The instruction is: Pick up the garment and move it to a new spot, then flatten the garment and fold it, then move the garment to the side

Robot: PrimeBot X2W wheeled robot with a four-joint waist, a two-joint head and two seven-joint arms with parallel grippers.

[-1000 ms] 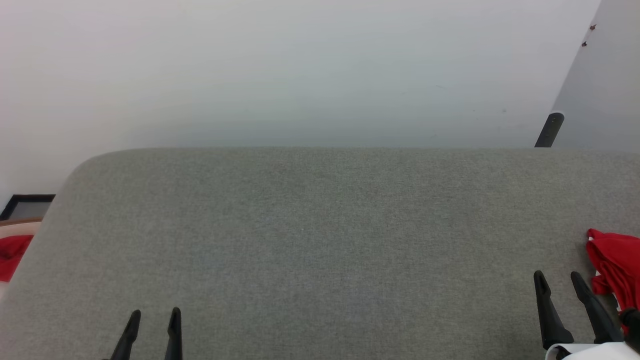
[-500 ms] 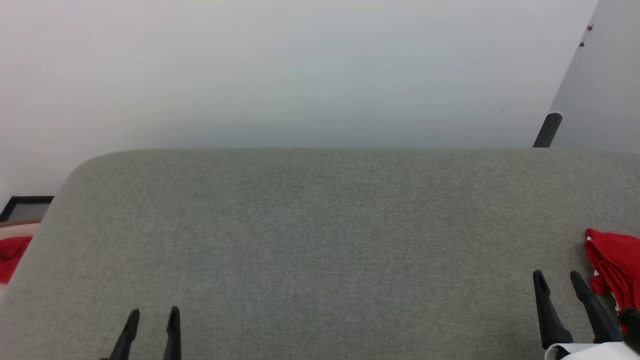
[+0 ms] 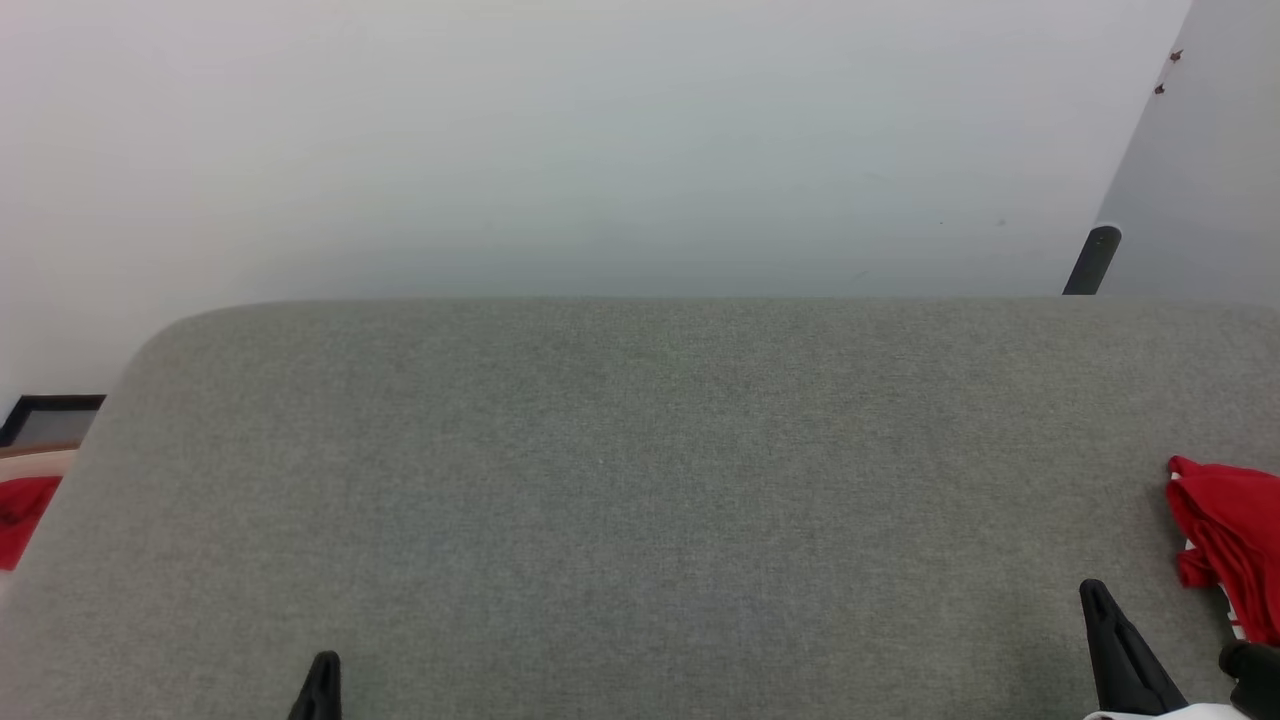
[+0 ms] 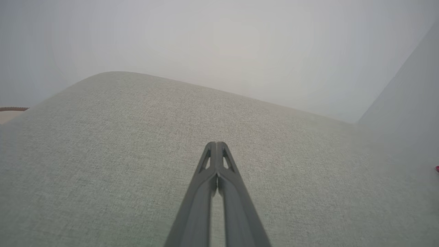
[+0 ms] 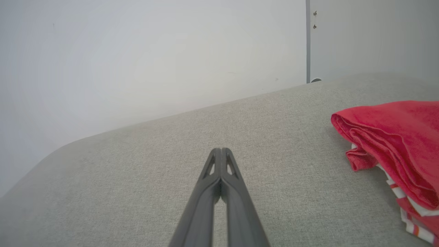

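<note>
The garment (image 3: 1228,530) lies folded at the right edge of the grey fabric surface (image 3: 640,480), red with white striped trim showing at its lower edge (image 5: 394,144). My right gripper (image 3: 1095,592) hovers just left of it, apart from it; in the right wrist view its fingers (image 5: 221,150) are shut with nothing between them. My left gripper (image 3: 322,662) sits low at the front left, far from the garment. Its fingers (image 4: 216,144) are also pressed together and hold nothing.
A white wall rises behind the surface, with a dark post (image 3: 1092,260) at the back right. Off the surface's left edge lie a plain red cloth (image 3: 20,505) on a pale ledge and a black frame (image 3: 50,415).
Both grippers have gone from open to shut and have drawn back toward the bottom of the head view. The camera has shifted slightly; the garment has not moved.
</note>
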